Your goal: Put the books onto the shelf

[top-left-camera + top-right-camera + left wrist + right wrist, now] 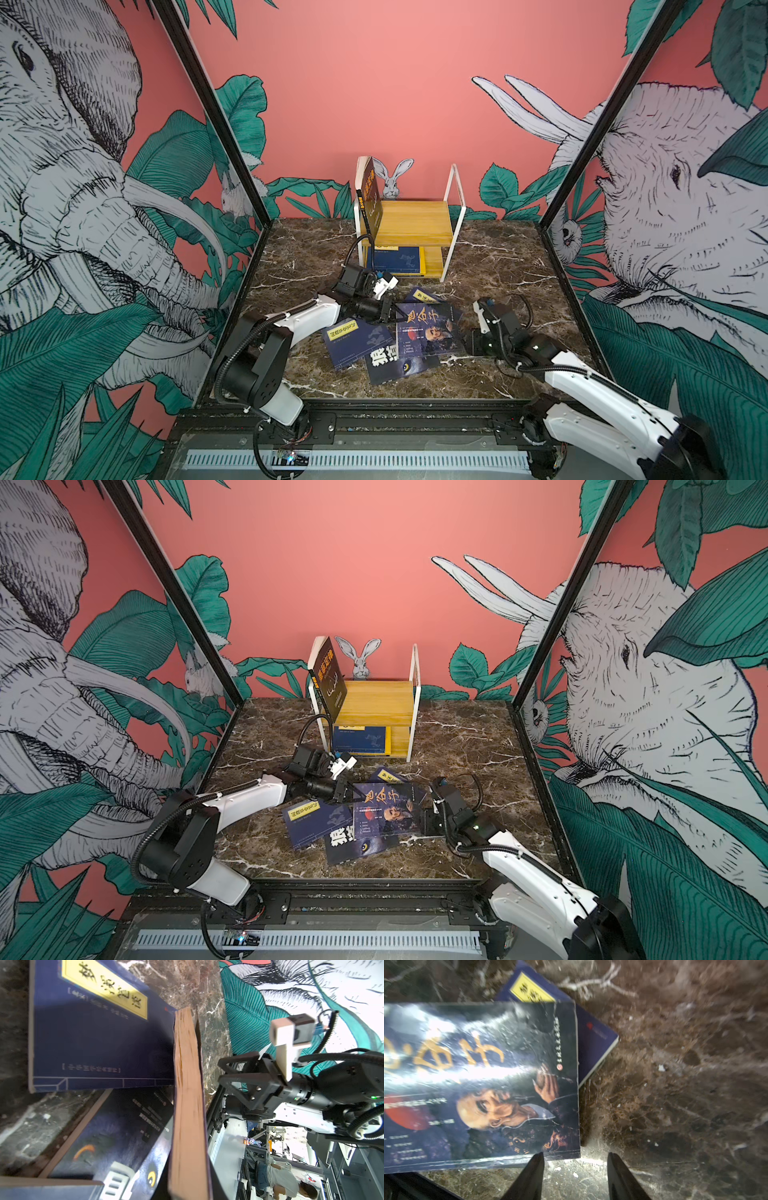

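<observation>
Black rail (415, 419) along front edge of desk (498, 257) nearest, both arm bases on it. Just beyond, loose pile mid-desk, toward front edge: portrait book (428, 332) on top, navy labelled book (353, 340) on side toward desk's left edge, white-character book (386, 361) partly under it at the front, second navy book (424, 296) poking out behind.

At left gripper (390, 316), jaws pinched near-closed on portrait book's edge facing desk's left side, that side apparently raised off the pile; page block (187, 1084) filling middle of left wrist view. At right gripper (575, 1155), jaws apart, nothing held, low at opposite edge of same book, one finger (532, 1174) overlapping its corner, other over bare marble.

Target shelf (415, 220) at middle of back edge. Done: dark book (370, 195) upright on upper board, leaning on frame toward desk's left edge; navy book (395, 259) flat on lower board. Left to do, by my count: four books, held one included. Roughly a third through, judging by that. Step in hand, likely: lifting portrait book for transfer to shelf.

Hard to read: left fingers only just seen at bottom of own wrist view, either side of the book, grip judged partly from top views, small there. Thin yellow strip (422, 259) beside lower-board book, maybe another book, cannot tell. Back of lower tier in shadow. Right wrist view blurred, glare on cover. Second navy book mostly covered; white-character title cut off by portrait book.
</observation>
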`<action>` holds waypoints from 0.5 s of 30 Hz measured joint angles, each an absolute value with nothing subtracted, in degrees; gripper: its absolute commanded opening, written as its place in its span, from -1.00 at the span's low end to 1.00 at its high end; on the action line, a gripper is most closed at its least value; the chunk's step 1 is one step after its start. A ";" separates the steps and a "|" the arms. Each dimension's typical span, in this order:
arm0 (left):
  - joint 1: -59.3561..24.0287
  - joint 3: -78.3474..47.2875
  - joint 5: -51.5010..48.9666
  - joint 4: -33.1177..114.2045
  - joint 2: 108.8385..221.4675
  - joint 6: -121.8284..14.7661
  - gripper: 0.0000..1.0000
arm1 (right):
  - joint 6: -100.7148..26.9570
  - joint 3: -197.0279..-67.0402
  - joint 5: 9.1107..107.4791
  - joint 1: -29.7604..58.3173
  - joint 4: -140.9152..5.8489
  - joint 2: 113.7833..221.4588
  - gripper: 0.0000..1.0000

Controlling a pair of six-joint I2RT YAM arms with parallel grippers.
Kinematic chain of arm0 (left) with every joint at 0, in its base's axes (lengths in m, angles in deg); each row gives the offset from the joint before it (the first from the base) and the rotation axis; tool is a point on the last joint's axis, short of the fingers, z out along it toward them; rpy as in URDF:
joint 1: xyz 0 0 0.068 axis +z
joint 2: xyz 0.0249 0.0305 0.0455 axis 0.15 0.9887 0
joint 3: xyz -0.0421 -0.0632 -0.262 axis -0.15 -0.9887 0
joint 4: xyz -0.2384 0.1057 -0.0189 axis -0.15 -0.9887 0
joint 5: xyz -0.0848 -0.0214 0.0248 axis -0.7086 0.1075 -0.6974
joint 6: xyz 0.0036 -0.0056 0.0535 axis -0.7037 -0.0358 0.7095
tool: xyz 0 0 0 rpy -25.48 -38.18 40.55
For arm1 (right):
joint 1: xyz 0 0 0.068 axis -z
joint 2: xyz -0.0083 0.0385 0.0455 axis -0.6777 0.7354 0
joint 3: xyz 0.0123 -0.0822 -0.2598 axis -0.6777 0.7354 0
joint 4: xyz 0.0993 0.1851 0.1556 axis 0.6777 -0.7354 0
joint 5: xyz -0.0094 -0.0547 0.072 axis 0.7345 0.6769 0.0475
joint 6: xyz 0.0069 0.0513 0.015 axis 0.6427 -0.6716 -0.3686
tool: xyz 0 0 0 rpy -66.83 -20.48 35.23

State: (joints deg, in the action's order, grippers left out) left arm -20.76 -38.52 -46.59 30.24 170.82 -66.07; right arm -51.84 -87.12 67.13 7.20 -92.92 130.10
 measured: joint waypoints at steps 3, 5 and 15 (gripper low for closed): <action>-20.26 -38.89 -47.31 30.67 167.85 -66.66 -1.00 | -49.55 -88.65 69.74 5.67 -93.11 125.47 0.12; -19.58 -39.39 -47.77 30.70 165.88 -66.99 -1.00 | -47.60 -89.89 72.36 3.81 -93.25 123.52 0.15; -13.22 -41.20 -52.04 32.03 159.08 -71.51 -1.00 | -26.40 -94.31 93.65 -18.59 -86.67 126.93 0.43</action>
